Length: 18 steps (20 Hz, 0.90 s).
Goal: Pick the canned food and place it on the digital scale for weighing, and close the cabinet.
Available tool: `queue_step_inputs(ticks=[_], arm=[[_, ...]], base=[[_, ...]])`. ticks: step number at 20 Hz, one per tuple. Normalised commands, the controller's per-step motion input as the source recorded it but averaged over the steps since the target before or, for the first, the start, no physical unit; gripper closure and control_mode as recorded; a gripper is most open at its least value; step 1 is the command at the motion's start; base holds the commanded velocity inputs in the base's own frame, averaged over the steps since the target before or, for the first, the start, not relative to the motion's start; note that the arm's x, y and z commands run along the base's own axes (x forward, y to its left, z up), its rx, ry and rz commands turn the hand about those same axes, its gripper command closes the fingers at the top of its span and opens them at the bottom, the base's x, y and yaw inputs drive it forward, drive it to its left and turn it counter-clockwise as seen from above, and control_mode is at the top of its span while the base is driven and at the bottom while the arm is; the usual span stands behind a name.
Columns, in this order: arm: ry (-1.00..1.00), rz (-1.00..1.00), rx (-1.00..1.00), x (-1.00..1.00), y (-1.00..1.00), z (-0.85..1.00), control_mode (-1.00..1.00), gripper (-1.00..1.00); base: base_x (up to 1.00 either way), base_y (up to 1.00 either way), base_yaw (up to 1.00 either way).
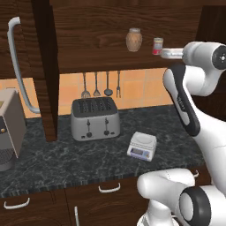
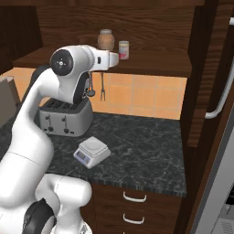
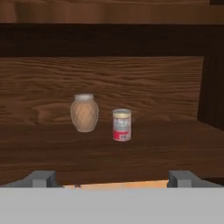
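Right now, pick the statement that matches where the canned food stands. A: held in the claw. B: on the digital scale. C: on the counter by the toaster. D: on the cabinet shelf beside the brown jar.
D: the canned food stands upright on the cabinet shelf just beside the brown jar, apart from the open claw.

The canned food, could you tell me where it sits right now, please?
The canned food stands upright on the open cabinet's shelf, just right of the brown jar in the hand view, above the counter holding the toaster.
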Motion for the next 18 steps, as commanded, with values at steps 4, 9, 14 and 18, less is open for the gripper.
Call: queue_step_inputs(ticks=[4, 9, 14, 18], arm=[[0.00, 0.00, 0.01, 0.53, -0.07, 0.03, -1.00, -1.00], [0.00, 0.00, 0.04, 0.55, -0.24, 0.00, -1.00, -1.00], [0.00, 0.00, 0.00, 0.69, -0.03, 0.00, -1.00, -1.00], [0.00, 0.00, 0.00, 0.59, 0.00, 0.00, -1.00, -1.00]], base=[[0.00, 0.00, 0.00], [0.00, 0.00, 0.00], [0.00, 0.00, 0.00], [0.00, 0.00, 0.00]])
